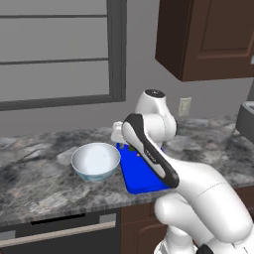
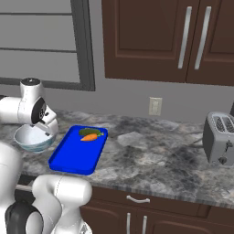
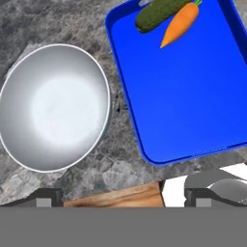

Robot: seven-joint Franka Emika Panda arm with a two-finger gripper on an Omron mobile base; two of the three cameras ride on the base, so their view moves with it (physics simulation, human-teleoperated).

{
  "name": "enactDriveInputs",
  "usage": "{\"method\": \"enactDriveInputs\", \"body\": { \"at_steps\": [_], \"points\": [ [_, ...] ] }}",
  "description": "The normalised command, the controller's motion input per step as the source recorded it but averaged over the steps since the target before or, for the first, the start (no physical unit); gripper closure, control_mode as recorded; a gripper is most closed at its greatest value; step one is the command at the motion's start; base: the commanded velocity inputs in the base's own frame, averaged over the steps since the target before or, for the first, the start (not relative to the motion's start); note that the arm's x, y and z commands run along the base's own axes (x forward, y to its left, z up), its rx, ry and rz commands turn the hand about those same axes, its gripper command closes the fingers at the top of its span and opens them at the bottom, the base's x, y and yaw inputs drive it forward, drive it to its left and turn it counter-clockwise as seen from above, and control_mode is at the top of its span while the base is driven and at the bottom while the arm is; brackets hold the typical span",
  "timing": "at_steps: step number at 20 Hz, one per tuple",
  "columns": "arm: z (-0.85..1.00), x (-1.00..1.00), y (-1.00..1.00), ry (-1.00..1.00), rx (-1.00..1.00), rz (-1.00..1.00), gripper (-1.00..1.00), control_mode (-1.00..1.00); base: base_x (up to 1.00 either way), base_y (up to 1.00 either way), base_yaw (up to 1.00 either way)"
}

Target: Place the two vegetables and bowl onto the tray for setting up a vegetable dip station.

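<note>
Round white bowl [image 3: 54, 107] sits on grey marble counter [image 3: 120, 171], left of bright blue tray [image 3: 193, 96]; my gripper [image 3: 123, 195] hangs above, jaws wide apart, empty.

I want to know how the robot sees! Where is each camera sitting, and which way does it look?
Left base view: behind the arm's left, looking down at the bowl and tray; the white arm crosses the right.
Right base view: behind its right, looking at the tray, cucumber, carrot and toaster; arm at left.
Hand view: on the hand, looking down; open gripper at the bottom.
All share bowl and tray.
</note>
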Motion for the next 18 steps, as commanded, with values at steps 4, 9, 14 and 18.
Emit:
{"method": "enactDriveInputs", "body": {
  "at_steps": [4,9,14,18],
  "points": [
    [-0.35,0.22,0.07,-0.06,0.0,0.03,-1.0,-1.0,0.0,0.0,0.0],
    [-0.34,0.25,0.22,-0.03,0.0,0.01,-1.0,-1.0,0.0,0.0,0.0],
    [-0.23,0.22,0.1,-0.03,0.0,0.01,-1.0,-1.0,0.0,0.0,0.0],
    [-0.22,0.14,0.0,-0.04,0.0,0.0,-1.0,-1.0,0.0,0.0,0.0]
  ]
}}
